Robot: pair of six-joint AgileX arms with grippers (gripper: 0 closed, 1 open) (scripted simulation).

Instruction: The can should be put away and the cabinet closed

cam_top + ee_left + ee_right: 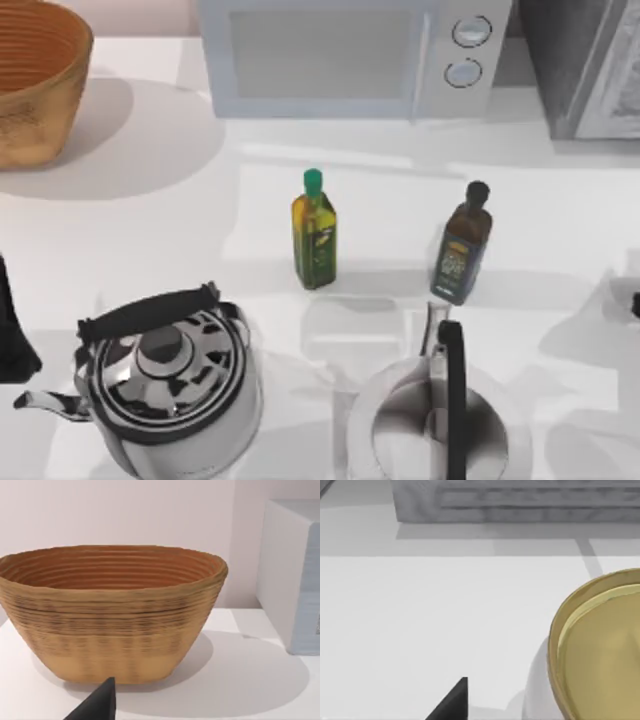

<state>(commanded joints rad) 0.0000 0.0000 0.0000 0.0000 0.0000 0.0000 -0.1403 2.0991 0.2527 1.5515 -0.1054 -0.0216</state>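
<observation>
Can (600, 650) gold-rimmed in right wrist view, cabinet (585, 65) at table's far right, end effector states unreadable

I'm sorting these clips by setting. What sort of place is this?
Most likely a rendered kitchen counter: a microwave stands at the back, two oil bottles in the middle, and two metal kettles at the front, with a woven basket at far left.

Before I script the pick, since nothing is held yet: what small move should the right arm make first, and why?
Probably ease the right gripper toward the can. In the right wrist view the can's gold top sits close beside the fingertip, untouched, with the grey cabinet beyond it.
</observation>
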